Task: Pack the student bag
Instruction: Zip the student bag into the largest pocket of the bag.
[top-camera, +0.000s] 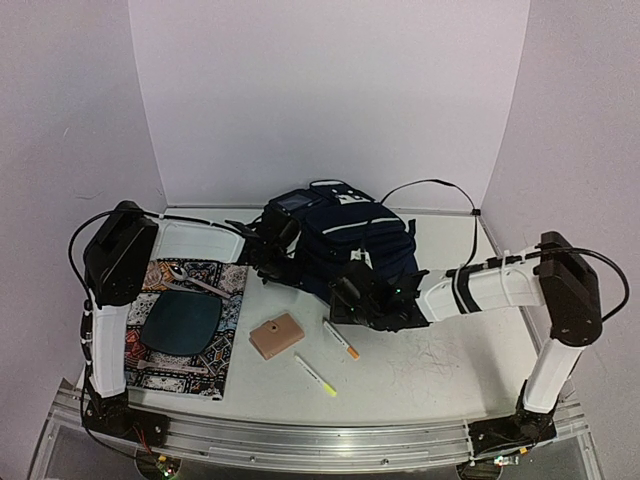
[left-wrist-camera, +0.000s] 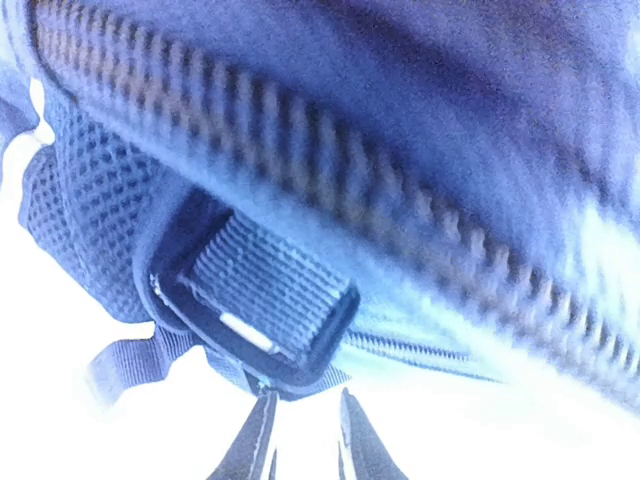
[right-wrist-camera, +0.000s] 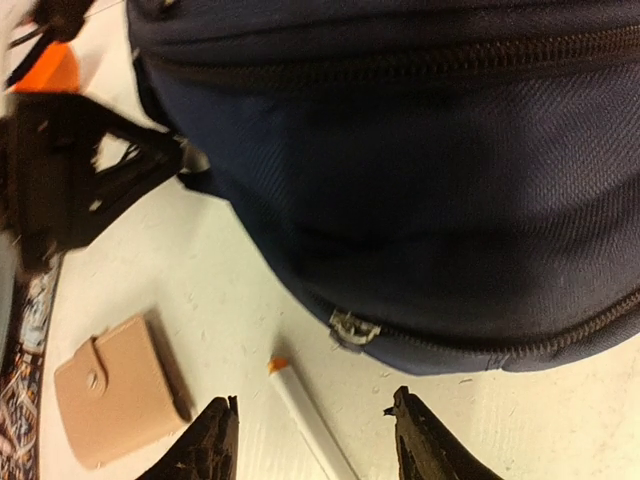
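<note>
The student bag (top-camera: 345, 232), navy with light stripes, lies at the back middle of the table. My left gripper (top-camera: 280, 260) is at its left side. In the left wrist view its fingers (left-wrist-camera: 262, 440) stand slightly apart with nothing between them, just short of a dark strap buckle (left-wrist-camera: 255, 300) below a zipper (left-wrist-camera: 400, 200). My right gripper (top-camera: 347, 300) is at the bag's front edge, open and empty (right-wrist-camera: 312, 410). It hovers above an orange-tipped white pen (right-wrist-camera: 305, 405), facing a silver zipper pull (right-wrist-camera: 352, 328) on the bag (right-wrist-camera: 420, 170).
A tan wallet (top-camera: 276, 335) lies left of the orange-tipped pen (top-camera: 341, 340); it also shows in the right wrist view (right-wrist-camera: 115, 392). A yellow-tipped pen (top-camera: 316, 376) lies nearer the front. A patterned mat (top-camera: 185, 360) at left carries a dark oval dish (top-camera: 182, 322) and a spoon (top-camera: 195, 280).
</note>
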